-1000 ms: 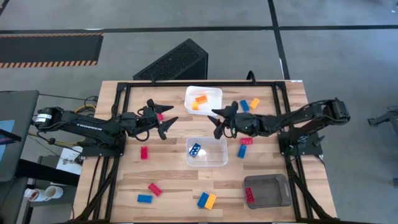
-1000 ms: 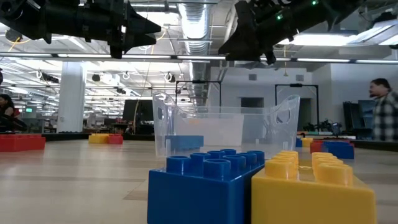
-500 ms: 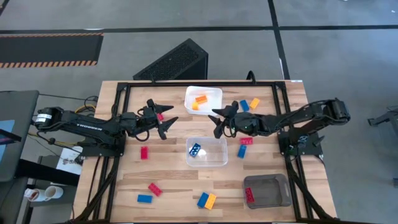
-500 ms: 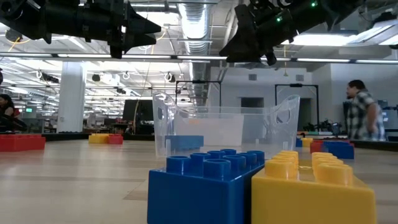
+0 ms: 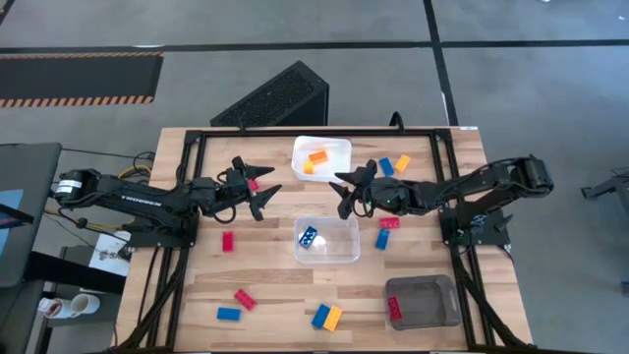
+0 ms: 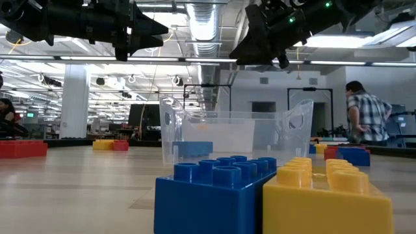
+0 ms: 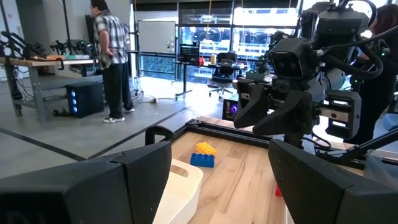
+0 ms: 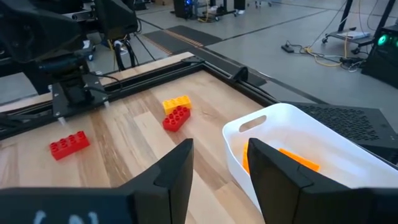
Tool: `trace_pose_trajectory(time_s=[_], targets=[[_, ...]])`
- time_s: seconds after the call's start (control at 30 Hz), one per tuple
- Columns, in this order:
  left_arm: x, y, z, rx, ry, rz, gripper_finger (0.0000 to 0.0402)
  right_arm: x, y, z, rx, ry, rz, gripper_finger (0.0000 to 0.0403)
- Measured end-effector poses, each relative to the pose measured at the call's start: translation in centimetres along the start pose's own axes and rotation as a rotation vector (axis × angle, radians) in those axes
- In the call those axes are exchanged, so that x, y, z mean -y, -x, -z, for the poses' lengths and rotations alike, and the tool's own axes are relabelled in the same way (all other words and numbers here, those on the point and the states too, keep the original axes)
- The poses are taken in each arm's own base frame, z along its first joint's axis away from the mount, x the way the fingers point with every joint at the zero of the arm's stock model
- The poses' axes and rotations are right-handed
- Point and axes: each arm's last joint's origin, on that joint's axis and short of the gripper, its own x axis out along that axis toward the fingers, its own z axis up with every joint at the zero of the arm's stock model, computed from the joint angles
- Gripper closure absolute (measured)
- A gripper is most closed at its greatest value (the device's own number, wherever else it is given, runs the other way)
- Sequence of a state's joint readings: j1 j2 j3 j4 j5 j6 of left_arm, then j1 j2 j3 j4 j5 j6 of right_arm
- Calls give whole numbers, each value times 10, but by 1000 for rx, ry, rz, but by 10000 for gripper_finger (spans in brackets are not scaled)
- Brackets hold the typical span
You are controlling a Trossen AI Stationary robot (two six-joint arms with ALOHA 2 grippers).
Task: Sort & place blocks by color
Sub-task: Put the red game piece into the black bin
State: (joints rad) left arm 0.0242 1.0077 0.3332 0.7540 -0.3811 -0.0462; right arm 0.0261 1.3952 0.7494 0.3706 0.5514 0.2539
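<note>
Blocks up close hide only the bottom edge of the clear container.

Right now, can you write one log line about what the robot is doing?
left tool: open, empty, above table | right tool: open, empty, between white tray and clear bin | grey tray: one red block

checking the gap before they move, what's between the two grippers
In the high view, the white tray's near end lies between the left gripper and right gripper; below it only bare wooden table.
</note>
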Motion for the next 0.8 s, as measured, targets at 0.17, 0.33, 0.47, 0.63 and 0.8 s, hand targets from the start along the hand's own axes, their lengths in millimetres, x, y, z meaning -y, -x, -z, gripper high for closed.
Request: trace_pose_trajectory(time_s=[0.17,0.33,0.47,0.63,0.8], targets=[[0,0,0,0,0,0,143,0,0,1,-6,5,1,230],[0,0,0,0,0,0,143,0,0,2,-16,26,4,230],[0,0,0,-1,1,0,143,0,0,2,-16,26,4,230],[0,0,1,-9,14,0,143,0,0,2,-16,26,4,230],[0,0,1,-10,23,7,143,0,0,2,-17,27,3,230]])
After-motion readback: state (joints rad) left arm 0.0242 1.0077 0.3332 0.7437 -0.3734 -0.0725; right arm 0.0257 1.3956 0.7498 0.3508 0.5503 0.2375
